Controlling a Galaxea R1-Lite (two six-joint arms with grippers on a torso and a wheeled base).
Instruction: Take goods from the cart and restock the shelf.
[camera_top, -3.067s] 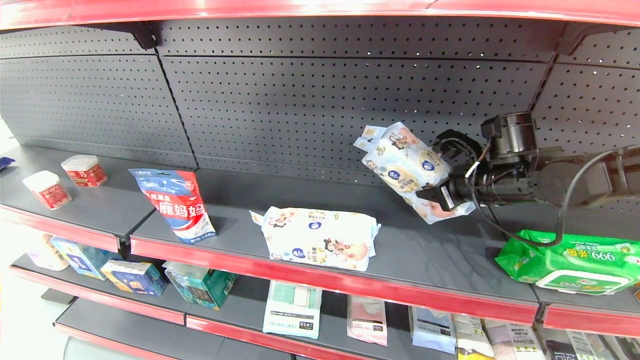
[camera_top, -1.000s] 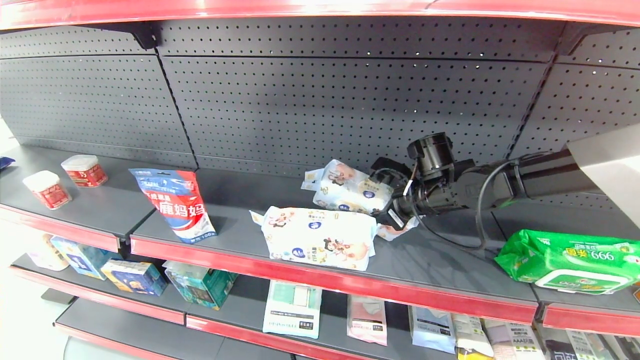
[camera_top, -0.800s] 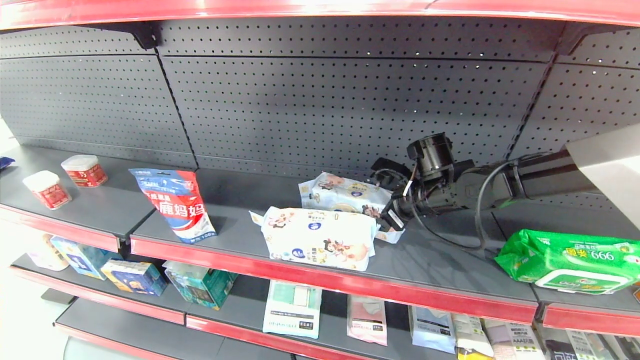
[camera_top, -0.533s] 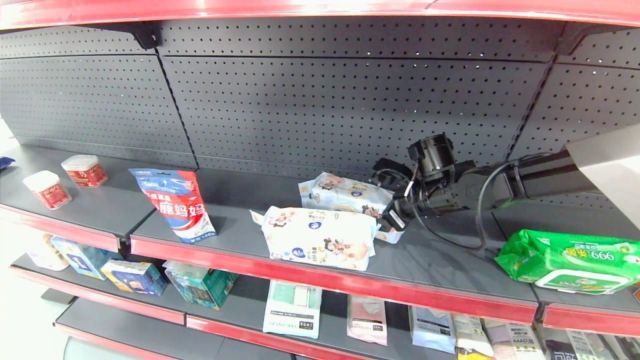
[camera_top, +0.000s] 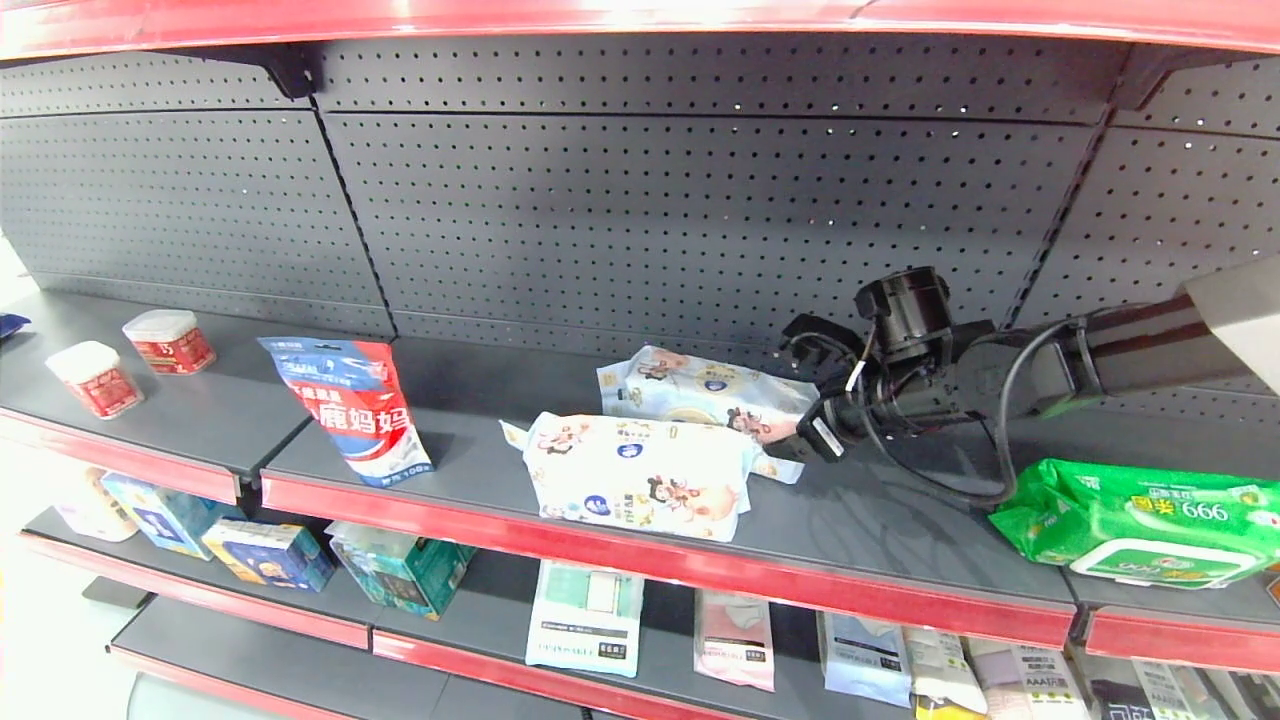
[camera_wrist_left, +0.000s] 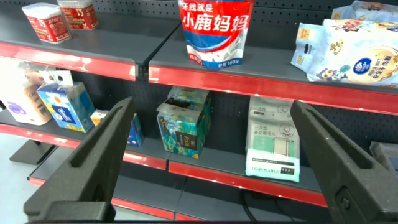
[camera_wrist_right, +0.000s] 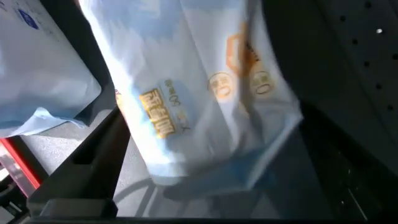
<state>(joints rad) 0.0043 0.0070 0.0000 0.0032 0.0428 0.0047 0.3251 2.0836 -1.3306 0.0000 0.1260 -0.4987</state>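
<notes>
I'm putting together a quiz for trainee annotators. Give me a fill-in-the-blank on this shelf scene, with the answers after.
1. The rear wipes pack lies ____ the front wipes pack, nearer the pegboard.
2. The green wipes pack lies to the robot's ____ of the right gripper.
3. The left gripper is ____, with nothing between its fingers.
4. The blue-and-red pouch stands to the robot's ____ of both white wipes packs.

Missing words: behind; right; open; left.

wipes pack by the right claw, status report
Wipes pack flat on shelf. Right claw open at its end. Left claw open, empty. Second pack close in front.
</notes>
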